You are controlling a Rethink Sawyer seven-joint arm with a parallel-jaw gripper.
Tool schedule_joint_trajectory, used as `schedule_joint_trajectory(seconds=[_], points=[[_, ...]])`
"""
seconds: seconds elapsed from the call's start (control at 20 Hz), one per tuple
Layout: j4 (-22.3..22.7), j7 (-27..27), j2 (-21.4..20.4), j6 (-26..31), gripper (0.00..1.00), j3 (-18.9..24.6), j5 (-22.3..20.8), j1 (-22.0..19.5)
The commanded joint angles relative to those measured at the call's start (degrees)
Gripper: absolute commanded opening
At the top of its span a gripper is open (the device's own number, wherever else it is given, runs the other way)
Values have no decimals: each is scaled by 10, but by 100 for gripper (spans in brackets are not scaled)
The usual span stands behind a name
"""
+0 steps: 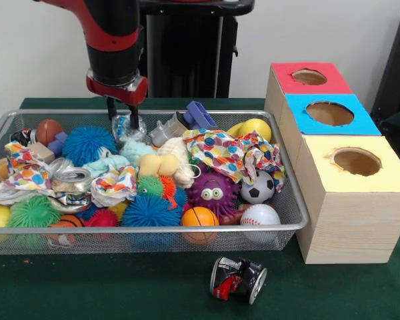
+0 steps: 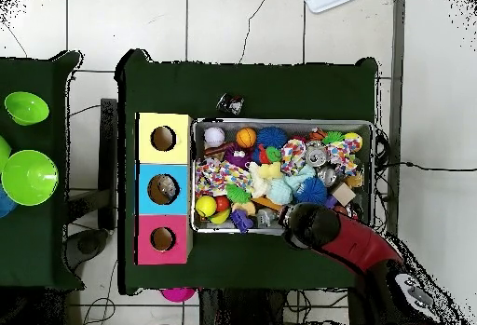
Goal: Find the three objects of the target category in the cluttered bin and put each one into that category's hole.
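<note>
The wire-mesh bin (image 1: 153, 231) is full of toys and also shows in the overhead view (image 2: 376, 177). My gripper (image 1: 123, 117) reaches down into its far left part, right at a wrinkly see-through bottle (image 1: 128, 128). What looks like a second see-through bottle (image 1: 165, 131) lies just to its right. A third bottle shows in the blue-topped hole. The red-topped hole (image 1: 309, 77) is the farthest of three in the wooden box right of the bin. In the overhead view the arm (image 2: 321, 230) covers the gripper, and the red-topped hole (image 2: 162, 238) lies to its left.
The blue-topped hole (image 1: 329, 113) and the yellow-topped hole (image 1: 357, 161) lie nearer the camera. A crushed can (image 1: 238, 279) lies on the green cloth in front of the bin. Balls, spiky toys, silver cans (image 1: 72, 180) and polka-dot paper wads (image 1: 233, 155) crowd the bin.
</note>
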Motion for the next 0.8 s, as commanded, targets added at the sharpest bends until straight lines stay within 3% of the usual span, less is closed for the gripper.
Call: schedule_joint_trajectory(seconds=[0.05,0.8], points=[[16,12,-10,118,0,46,-10,3],[29,24,-54,177,0,45,-7,13]])
